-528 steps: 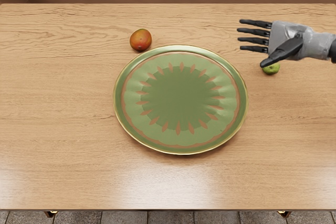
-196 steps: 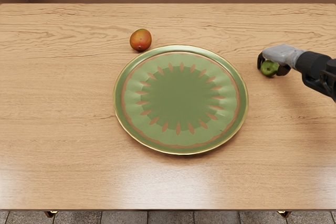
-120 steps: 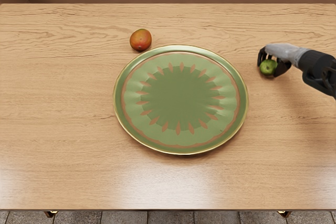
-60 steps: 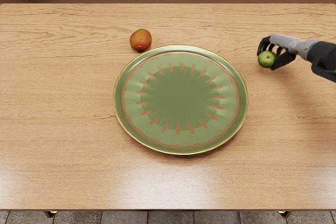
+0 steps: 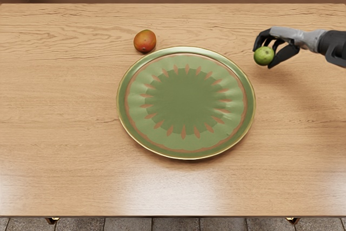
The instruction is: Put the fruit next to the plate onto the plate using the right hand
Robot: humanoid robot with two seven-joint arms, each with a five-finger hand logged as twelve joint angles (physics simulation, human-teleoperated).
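the right arm (image 5: 334,43) is cut off by the picture's right edge just past the wrist. the green fruit (image 5: 264,56) sits in front of the palm of the right hand (image 5: 278,44), so where the two touch cannot be seen. the table (image 5: 65,150) runs out past the left and right edges; of its legs (image 5: 52,220) only two stubs show at the bottom edge.

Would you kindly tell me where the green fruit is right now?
The green fruit sits in the right hand, right side of the head view, just off the upper-right rim of the plate.
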